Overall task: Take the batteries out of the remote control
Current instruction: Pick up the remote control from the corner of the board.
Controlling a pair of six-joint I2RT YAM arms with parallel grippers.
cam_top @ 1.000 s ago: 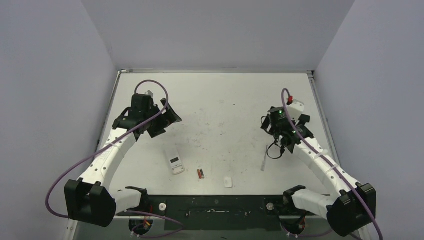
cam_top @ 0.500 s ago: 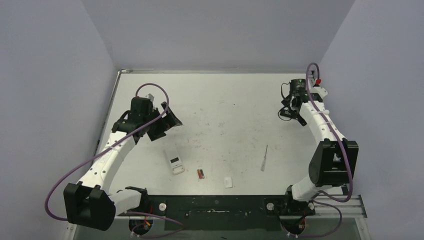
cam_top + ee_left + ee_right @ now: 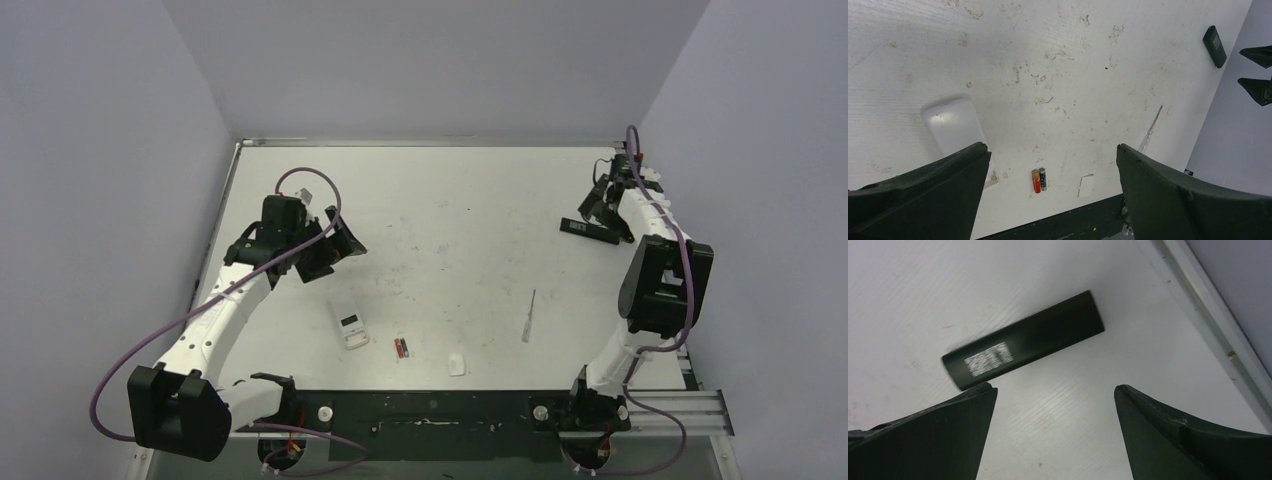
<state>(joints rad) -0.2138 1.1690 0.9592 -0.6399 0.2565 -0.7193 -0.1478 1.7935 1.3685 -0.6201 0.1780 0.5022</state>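
**Plainly: both grippers open, two batteries loose on the table**

Seen from above, the two batteries (image 3: 401, 348) lie side by side on the table (image 3: 470, 190), near its near edge and about midway across. A white remote (image 3: 350, 325) sits just to their left, not touching them. A small white piece (image 3: 456, 365) lies to their right and a little nearer, and a thin pale strip (image 3: 528, 315) lies farther right. The left gripper (image 3: 338, 243) hangs above the table, beyond the white remote. The right gripper (image 3: 603, 203) is at the far right, just beside a black remote (image 3: 590, 229) that lies flat close to the right edge.

In the left wrist view, the left gripper's fingers (image 3: 923, 200) stand wide apart with nothing between them. Under the gap lie the batteries, one reddish-orange and one dark, touching along their length. The white remote shows partly behind the left finger.

In the right wrist view, the right gripper's fingers (image 3: 1188, 440) are likewise spread and empty. The black remote lies slantwise on the table beyond them, a pale label near its left end, with the table's raised rim (image 3: 1208, 340) to its right.
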